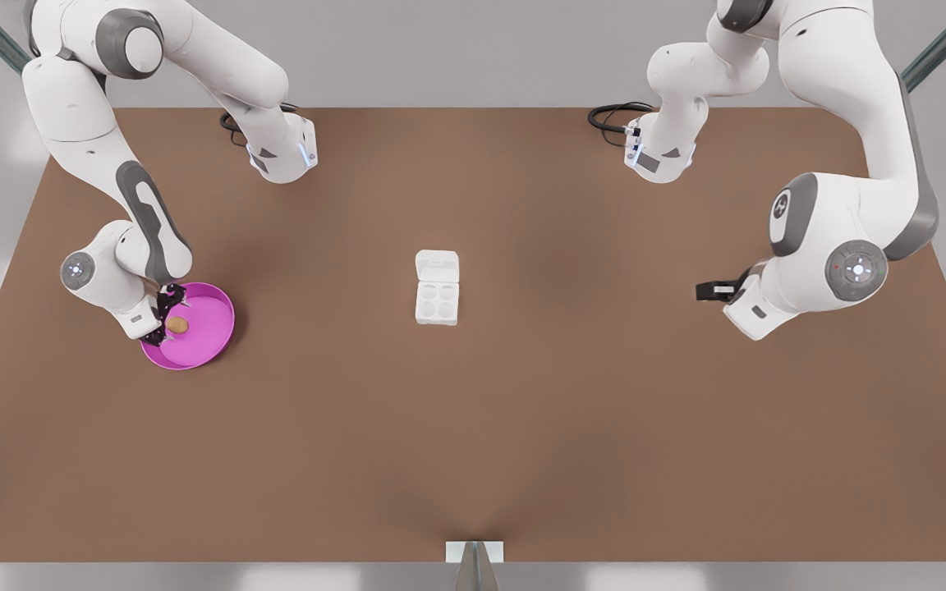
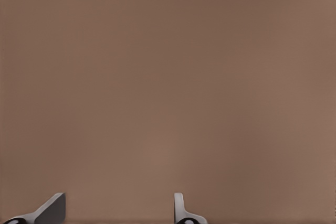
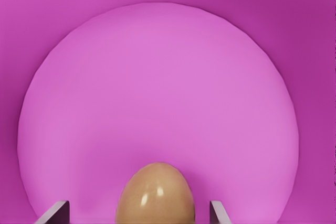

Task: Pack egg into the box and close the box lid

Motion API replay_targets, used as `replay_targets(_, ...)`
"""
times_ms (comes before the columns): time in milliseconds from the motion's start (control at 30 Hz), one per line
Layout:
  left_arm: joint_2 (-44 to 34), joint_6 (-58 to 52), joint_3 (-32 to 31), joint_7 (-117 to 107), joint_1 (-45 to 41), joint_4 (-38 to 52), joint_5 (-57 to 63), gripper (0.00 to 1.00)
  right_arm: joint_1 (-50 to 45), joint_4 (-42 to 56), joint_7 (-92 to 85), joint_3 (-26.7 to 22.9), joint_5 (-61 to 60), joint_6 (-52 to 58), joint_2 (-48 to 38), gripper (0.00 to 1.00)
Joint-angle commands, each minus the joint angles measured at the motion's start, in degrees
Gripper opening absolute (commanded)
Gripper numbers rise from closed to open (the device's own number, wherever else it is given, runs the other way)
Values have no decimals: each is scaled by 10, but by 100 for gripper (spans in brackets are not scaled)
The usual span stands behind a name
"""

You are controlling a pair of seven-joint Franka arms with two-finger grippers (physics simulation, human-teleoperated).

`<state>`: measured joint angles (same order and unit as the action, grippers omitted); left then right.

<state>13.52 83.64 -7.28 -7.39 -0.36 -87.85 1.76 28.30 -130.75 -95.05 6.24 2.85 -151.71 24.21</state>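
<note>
Magenta-pink fills the lower left of the front view: the round dish (image 1: 202, 341) sits on the brown table (image 1: 522, 427), at about nine o'clock from the white box (image 1: 437, 300) in the table's middle. My right gripper (image 1: 167, 322) reaches down into that dish, its dark fingers standing on either side of the egg (image 1: 178, 325), which lies on the dish floor near the rim closest to my arm. The box stands well apart from the dish, its four round cups bare, and the box lid (image 1: 437, 267) lies folded back flat at twelve o'clock from the cups, still joined at the hinge. My left gripper (image 1: 713, 289) hangs over bare table at about three o'clock from the box, well apart from it, waiting there.

From my left wrist, I see plain brown table (image 2: 168, 77) and the tips of two fingers (image 2: 52, 209) set wide apart with nothing between them; that hand is released.

From my right wrist, the pink dish (image 3: 157, 87) spreads out ahead and the tan-brown egg (image 3: 155, 192) rests on it at six o'clock. My right gripper (image 3: 137, 212) has one grey fingertip on each side of the egg, with a gap showing on both sides, so the hand is spread and grips nothing.
</note>
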Motion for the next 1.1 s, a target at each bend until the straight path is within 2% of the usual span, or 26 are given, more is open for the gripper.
replay_targets(0, -1, -13, 1, 1, 1, 1, 2, 100, -1, 3, -42, 0, -1, 5, 0, 99)
replay_targets(333, 0, -15, 0, 1, -2, 17, 15, 100, -2, 4, -41, 1, -7, 18, -7, 97)
replay_targets(433, 12, -14, 1, -2, -1, 17, 38, 100, -3, 8, -42, 1, -7, 18, -4, 86)
replay_targets(533, 15, -16, 1, -1, 1, 16, 38, 100, -3, 8, -44, 1, -7, 18, -3, 80)
replay_targets(700, 15, -27, -1, -3, -4, 15, 38, 100, -4, 12, -44, 1, -7, 19, -1, 62)
replay_targets(767, 15, -28, -1, -3, -4, 15, 38, 100, -4, 12, -44, 1, -7, 19, 0, 58)
replay_targets(1067, 15, -29, -4, -23, -11, 15, 38, 100, -4, 23, -44, 1, -7, 21, 8, 54)
